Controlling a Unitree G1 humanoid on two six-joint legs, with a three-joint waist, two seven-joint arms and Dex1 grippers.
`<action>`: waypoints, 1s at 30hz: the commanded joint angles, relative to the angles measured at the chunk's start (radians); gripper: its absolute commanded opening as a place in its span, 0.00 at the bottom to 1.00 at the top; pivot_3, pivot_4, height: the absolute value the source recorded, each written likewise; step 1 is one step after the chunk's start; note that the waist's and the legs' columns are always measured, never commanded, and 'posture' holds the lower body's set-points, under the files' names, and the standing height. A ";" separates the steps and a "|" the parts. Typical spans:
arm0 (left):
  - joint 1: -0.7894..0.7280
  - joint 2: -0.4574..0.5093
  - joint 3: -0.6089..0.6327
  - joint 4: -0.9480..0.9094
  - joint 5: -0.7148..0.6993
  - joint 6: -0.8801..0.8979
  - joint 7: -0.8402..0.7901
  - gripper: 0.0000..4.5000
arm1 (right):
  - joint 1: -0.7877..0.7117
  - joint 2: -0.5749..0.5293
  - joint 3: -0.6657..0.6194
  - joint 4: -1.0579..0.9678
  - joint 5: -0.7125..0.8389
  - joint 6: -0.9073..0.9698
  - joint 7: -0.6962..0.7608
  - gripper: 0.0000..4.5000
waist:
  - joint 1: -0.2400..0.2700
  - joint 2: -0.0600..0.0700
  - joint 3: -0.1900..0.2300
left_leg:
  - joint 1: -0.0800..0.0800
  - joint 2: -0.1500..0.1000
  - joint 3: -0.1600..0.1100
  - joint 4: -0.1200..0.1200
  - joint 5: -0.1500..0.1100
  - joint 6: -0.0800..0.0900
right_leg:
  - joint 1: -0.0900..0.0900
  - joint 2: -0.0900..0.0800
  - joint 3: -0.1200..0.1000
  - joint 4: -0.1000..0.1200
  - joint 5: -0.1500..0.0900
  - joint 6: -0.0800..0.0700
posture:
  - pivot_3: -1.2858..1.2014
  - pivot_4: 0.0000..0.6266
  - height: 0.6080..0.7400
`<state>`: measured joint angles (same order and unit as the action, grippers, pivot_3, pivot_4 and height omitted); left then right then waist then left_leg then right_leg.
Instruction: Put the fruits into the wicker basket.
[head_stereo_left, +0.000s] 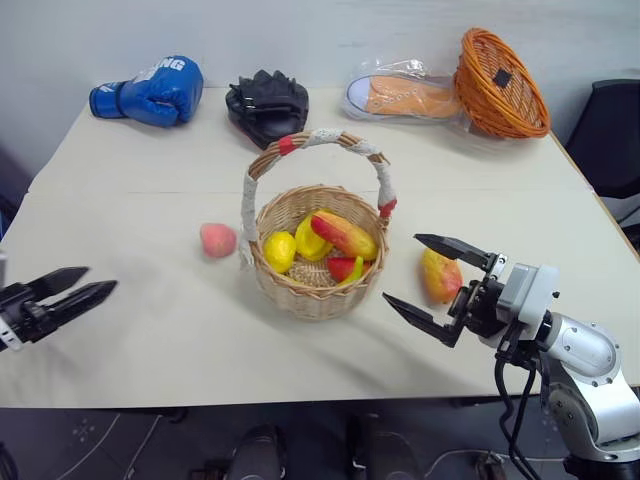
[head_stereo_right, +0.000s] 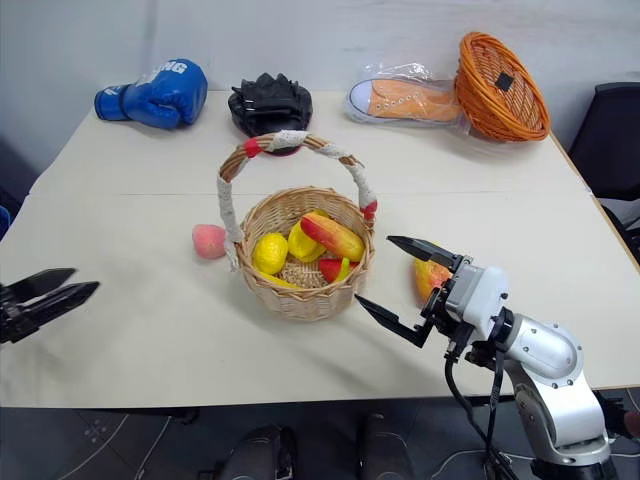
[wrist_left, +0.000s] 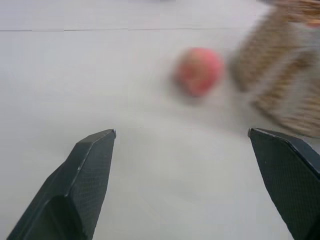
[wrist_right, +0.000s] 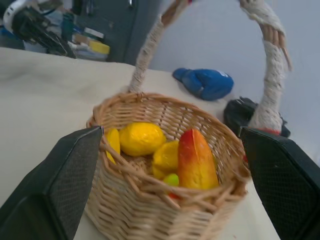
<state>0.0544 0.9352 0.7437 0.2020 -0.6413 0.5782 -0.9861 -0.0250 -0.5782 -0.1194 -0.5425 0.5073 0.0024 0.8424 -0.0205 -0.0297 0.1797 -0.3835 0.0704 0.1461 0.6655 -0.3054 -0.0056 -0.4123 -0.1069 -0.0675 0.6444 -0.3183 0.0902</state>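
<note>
Fruits partly gathered: several lay in wicker basket (head_stereo_left: 315, 265) at mid-table. Left out: peach (head_stereo_left: 217, 240) beside its left, mango (head_stereo_left: 439, 275) beside its right. Left gripper (head_stereo_left: 70, 288) and right gripper (head_stereo_left: 435, 285) spread wide, empty.

woven wicker basket (head_stereo_left: 316, 268) (cloth-wrapped handle), glossy fruits (head_stereo_left: 345, 236), matt table (head_stereo_left: 150, 330)

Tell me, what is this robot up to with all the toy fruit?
It is gathering toy fruit into the wicker basket on the table. Several yellow and red pieces already lie inside. A pink peach sits on the table on the basket's left, and a yellow-and-red mango on its right. Both grippers are open and empty: the right gripper hovers near the mango, the left gripper out by the table's left edge.
</note>
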 joint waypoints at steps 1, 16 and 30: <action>0.059 -0.012 0.051 0.036 0.053 -0.117 -0.011 0.99 | -0.011 -0.008 -0.018 -0.028 0.036 -0.015 0.019 1.00 | -0.003 -0.001 0.000 | 0.000 -0.001 0.000 0.000 -0.001 0.001 | 0.000 -0.002 -0.001 0.000 0.000 0.000 | 0.52 0.24 1.00; -0.498 -0.203 -0.448 0.046 0.215 -0.355 0.027 0.99 | -0.003 0.004 -0.006 -0.017 -0.025 -0.042 0.009 1.00 | 0.014 -0.003 -0.002 | -0.001 -0.008 0.003 0.001 0.000 0.004 | 0.002 -0.003 -0.005 0.001 0.002 0.004 | 0.52 0.24 1.00; -0.943 -0.275 -0.734 0.801 0.534 -0.717 -0.104 0.99 | 0.036 0.007 -0.024 -0.060 -0.052 -0.026 -0.050 1.00 | 0.017 -0.003 -0.002 | -0.004 -0.006 0.010 0.003 0.001 0.002 | 0.000 0.002 -0.008 -0.001 0.002 0.004 | 0.52 0.24 1.00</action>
<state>-0.8630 0.6484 0.0102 0.9768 -0.1180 -0.1105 -1.0622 0.0105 -0.5663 -0.1186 -0.5528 0.4427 -0.0194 0.8093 -0.0036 -0.0332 0.1777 -0.3876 0.0644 0.1558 0.6685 -0.3045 -0.0033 -0.4122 -0.1052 -0.0751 0.6431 -0.3161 0.0941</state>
